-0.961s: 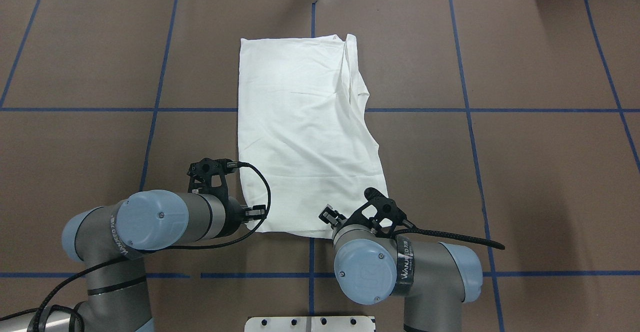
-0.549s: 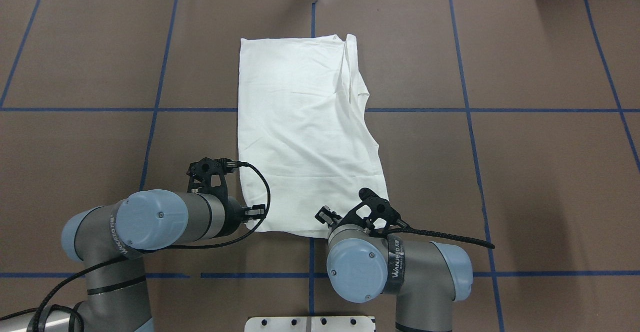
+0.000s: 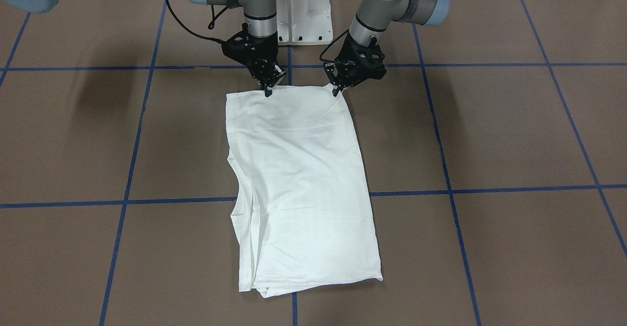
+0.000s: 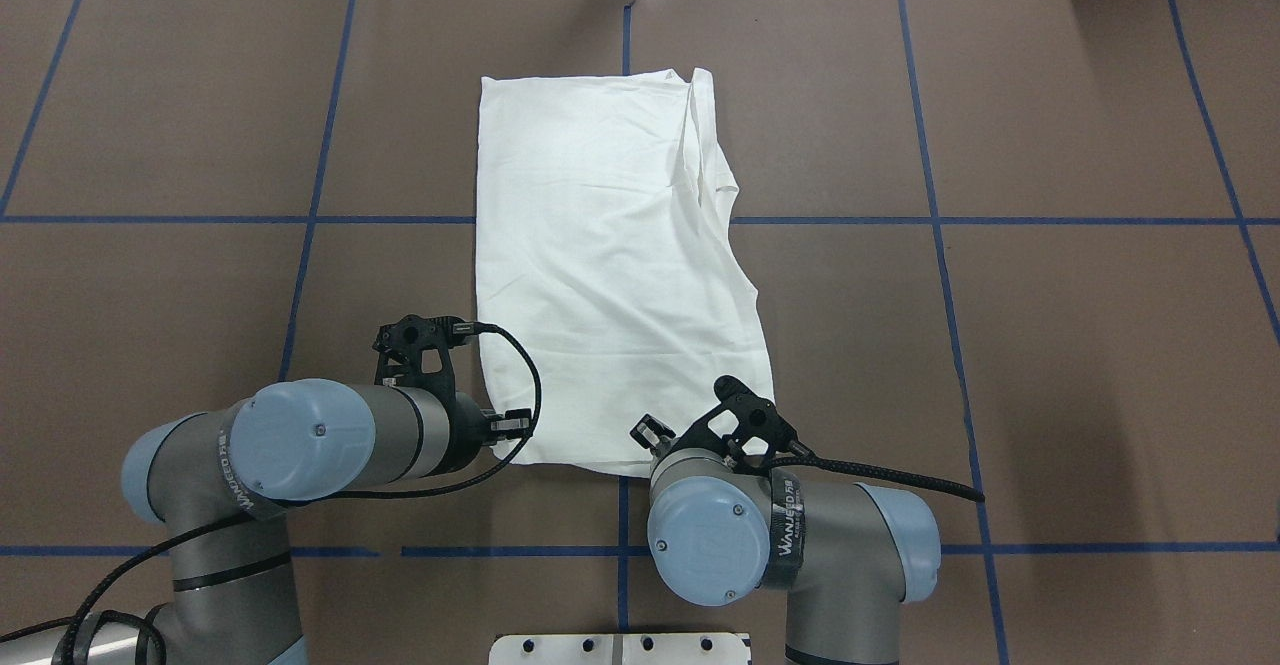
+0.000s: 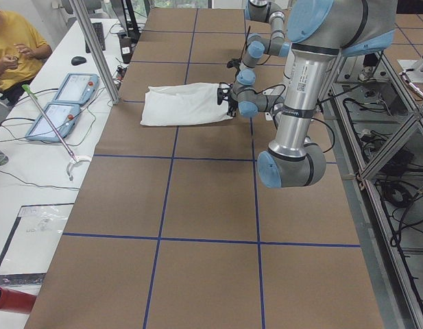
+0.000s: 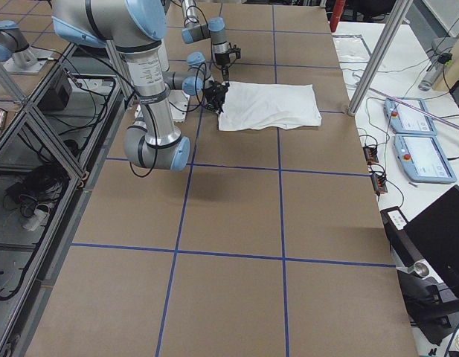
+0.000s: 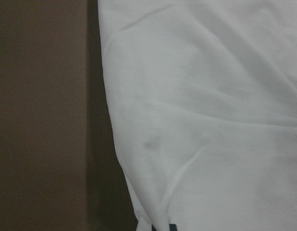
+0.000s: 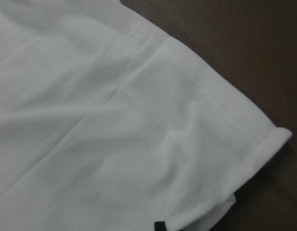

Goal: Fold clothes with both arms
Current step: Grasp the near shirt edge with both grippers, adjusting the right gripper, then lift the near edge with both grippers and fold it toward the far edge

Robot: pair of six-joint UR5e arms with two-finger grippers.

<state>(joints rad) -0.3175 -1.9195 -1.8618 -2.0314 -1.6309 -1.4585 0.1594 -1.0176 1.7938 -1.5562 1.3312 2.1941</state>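
Observation:
The white shirt (image 4: 610, 265) lies folded into a long narrow rectangle down the middle of the brown table, with no print showing; it also shows in the front-facing view (image 3: 303, 184). Both grippers are at its edge nearest the robot. My left gripper (image 3: 337, 90) is down on that edge's corner, its fingers pinched together on the fabric. My right gripper (image 3: 268, 90) pinches the same edge about a third of the way in from the other corner. Both wrist views show white cloth (image 7: 211, 120) (image 8: 114, 120) and brown table, with only a dark fingertip at the bottom.
The white pedestal base (image 3: 303, 17) stands just behind the grippers. Blue tape lines (image 4: 940, 245) cross the brown table top. In the left side view an operator in yellow (image 5: 12, 48) sits beyond the table's far edge beside two pendants (image 5: 60, 103) and a metal post (image 5: 94, 48).
My right arm has shifted a little to the left along the shirt's near edge. The left arm and the shirt have not visibly moved.

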